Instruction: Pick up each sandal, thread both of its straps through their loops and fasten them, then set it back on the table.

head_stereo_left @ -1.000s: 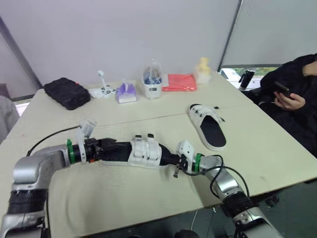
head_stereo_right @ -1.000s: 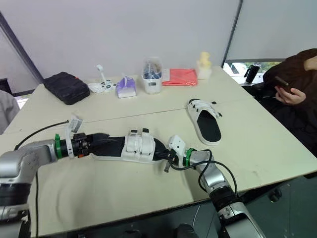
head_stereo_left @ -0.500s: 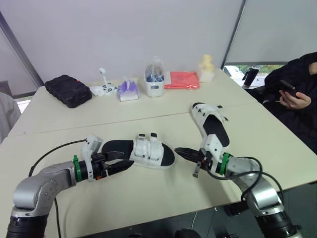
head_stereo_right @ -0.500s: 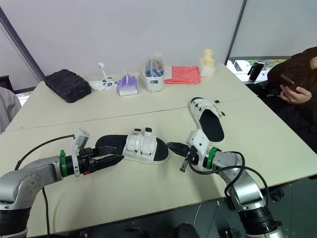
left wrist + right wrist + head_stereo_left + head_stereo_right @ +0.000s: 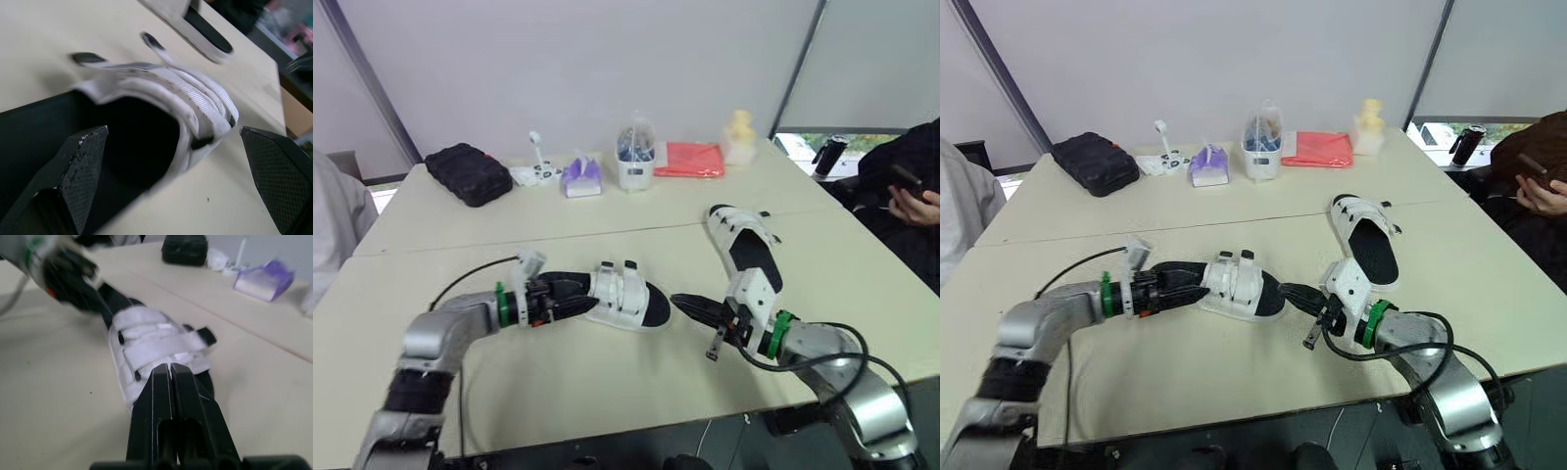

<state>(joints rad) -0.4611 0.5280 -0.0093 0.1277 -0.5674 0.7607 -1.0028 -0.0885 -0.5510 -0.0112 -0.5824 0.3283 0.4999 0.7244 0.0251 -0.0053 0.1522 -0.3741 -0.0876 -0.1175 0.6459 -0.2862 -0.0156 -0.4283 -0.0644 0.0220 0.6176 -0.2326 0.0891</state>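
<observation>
A white-strapped sandal point(image 5: 625, 302) with a black footbed lies flat mid-table, its two straps point(image 5: 195, 98) arched over the front. My left gripper point(image 5: 576, 294) is open at the heel end, its two fingers point(image 5: 80, 161) spread wide, one over the footbed and one off its near side. From the other side, my right gripper point(image 5: 683, 302) points at the toe end a short way off, shut with nothing in it point(image 5: 170, 367). The second sandal point(image 5: 746, 247) lies flat to the right and farther back, untouched.
Along the far edge stand a black case point(image 5: 468, 173), a small white device point(image 5: 538, 171), a purple tissue pack point(image 5: 580, 177), a clear container point(image 5: 634, 157), a red cloth point(image 5: 691, 159) and a yellow figure point(image 5: 739, 137). A person point(image 5: 913, 186) sits at the right.
The sandal was already lying on the table a second ago. Since half a second ago my left gripper has slid forward to reach over its heel; the right gripper stays near the toe. The camera shifted.
</observation>
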